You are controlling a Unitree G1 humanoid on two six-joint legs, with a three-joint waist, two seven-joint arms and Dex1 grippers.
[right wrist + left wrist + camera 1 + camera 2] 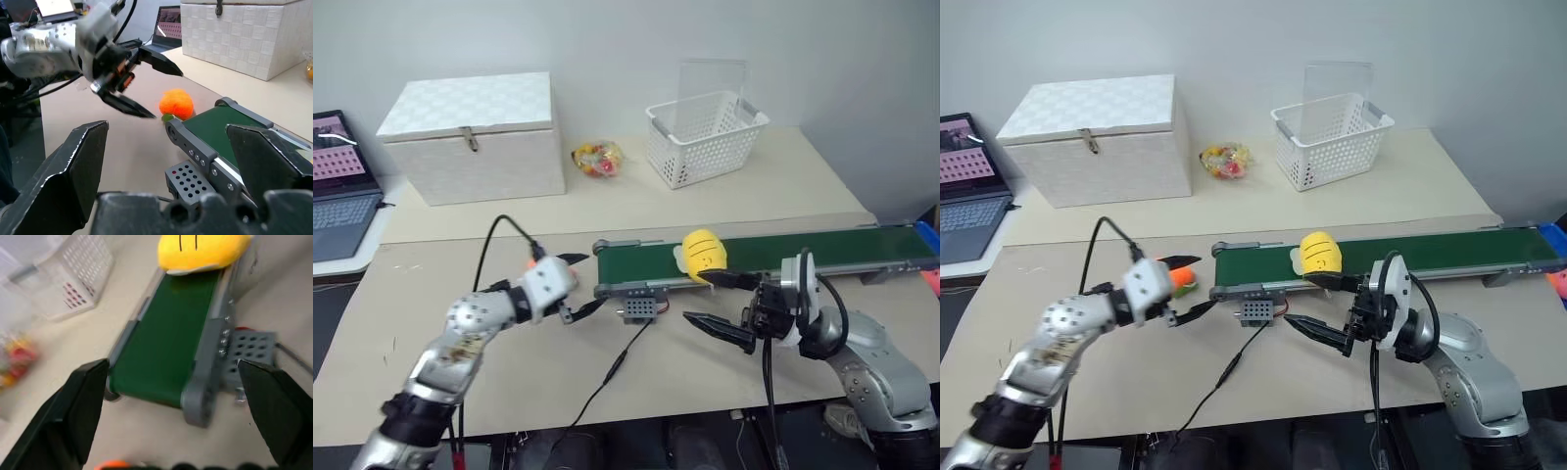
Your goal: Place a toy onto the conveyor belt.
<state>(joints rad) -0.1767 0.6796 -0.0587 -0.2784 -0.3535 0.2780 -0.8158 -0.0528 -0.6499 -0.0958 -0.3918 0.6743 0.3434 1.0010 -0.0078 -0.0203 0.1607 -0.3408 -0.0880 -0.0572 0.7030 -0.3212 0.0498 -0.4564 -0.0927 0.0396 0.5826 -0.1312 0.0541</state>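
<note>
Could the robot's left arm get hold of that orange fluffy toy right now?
Probably yes. The orange toy lies on the table just by the belt's end, right beside the left gripper, whose fingers stand wide open and empty. Nothing lies between them, though the gripper points toward the belt rather than at the toy.

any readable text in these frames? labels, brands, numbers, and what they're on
No readable text, brand or number anywhere.
Laptop screen: content showing, too small and blurred to read.
Bag of sweets: colourful print, nothing legible.
Yellow toy on the conveyor belt: dark stitched marks, not letters.
Motor box: holes and a red dot, no label.
White box, white basket: no markings.
</note>
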